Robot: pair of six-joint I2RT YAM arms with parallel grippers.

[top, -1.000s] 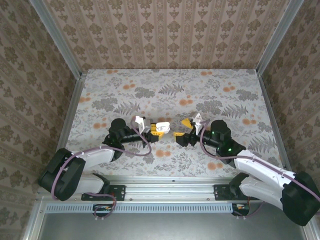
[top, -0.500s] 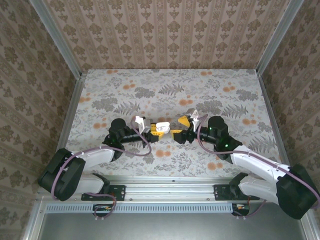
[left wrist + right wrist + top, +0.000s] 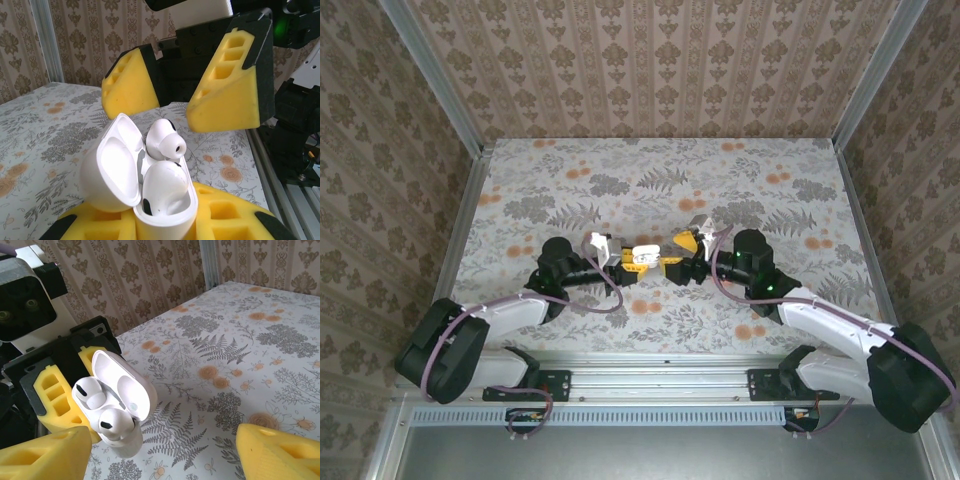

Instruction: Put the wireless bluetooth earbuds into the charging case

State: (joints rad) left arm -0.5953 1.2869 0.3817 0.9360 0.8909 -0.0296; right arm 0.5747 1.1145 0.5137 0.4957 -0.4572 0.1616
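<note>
Looks nearly done tbh: the left gripper (image 3: 636, 260) is clamped on the open charging case (image 3: 167, 212), both white earbuds (image 3: 164, 141) sit inside about equally deep, and the right gripper (image 3: 678, 255) hangs just beside it, spread wide and empty.

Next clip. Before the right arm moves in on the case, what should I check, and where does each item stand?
1. Lid of the charging case open: ok.
2. Left gripper clamped on the case: ok.
3. Right gripper open and empty, facing the case: ok.
4. Upper earbud seated: ok, it sits in its socket.
5. Lower earbud seated: ok.
</note>
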